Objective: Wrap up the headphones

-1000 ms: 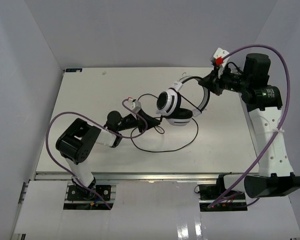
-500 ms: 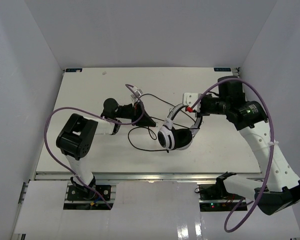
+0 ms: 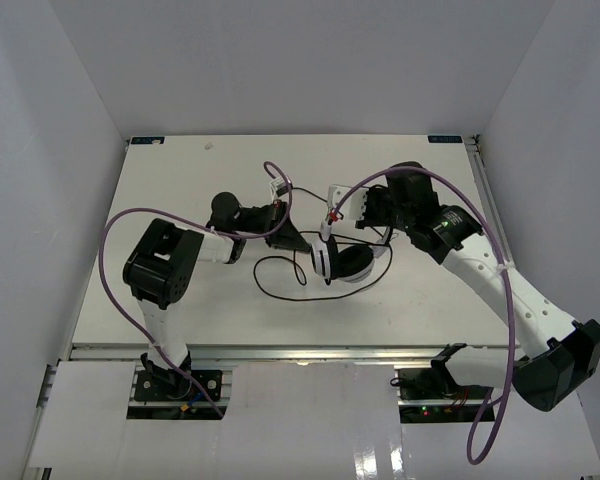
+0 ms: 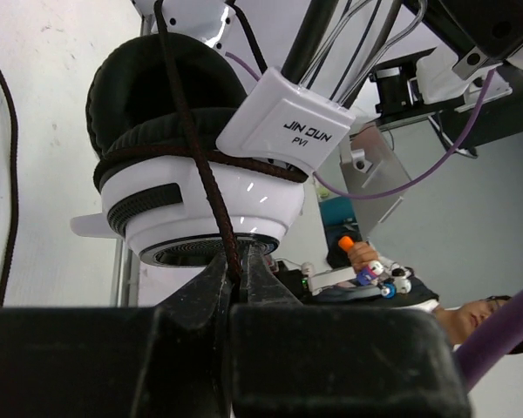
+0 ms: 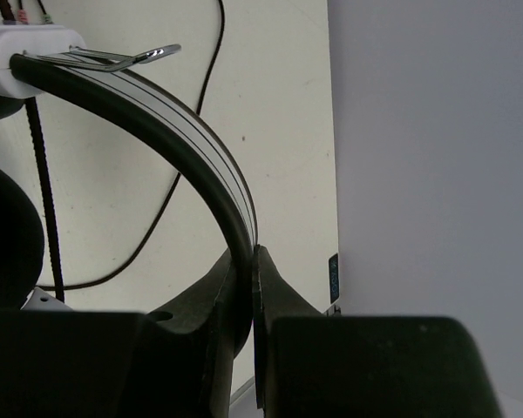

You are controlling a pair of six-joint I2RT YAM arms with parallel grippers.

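Holding the headband: the right gripper is clenched on the thin headband, with one finger pressed on each side of the dark arc.
Left gripper: the left gripper is pinched shut on the black cord, which goes in between its fingertips just under the white cup.
Headphones: the headphones are near the middle of the table, between the two grippers and a little toward the near edge. From above I cannot tell if the cups rest on the surface or hang just over it.
Ear pad: in the left wrist view the black ear pad sits directly on top of the white cup.
Cord on the cup: one strand runs around the seam between the pad and the white shell. Another strand crosses the pad from the top and goes straight down into the left fingers.
Cord on the table: a loose loop lies flat, on the near-left side of the cups.
White block: the white block with the print "JIN OUN PV1" sits tilted against the cup, and thin wires rise from it.
Arms: both arms reach inward toward the centre of the table.
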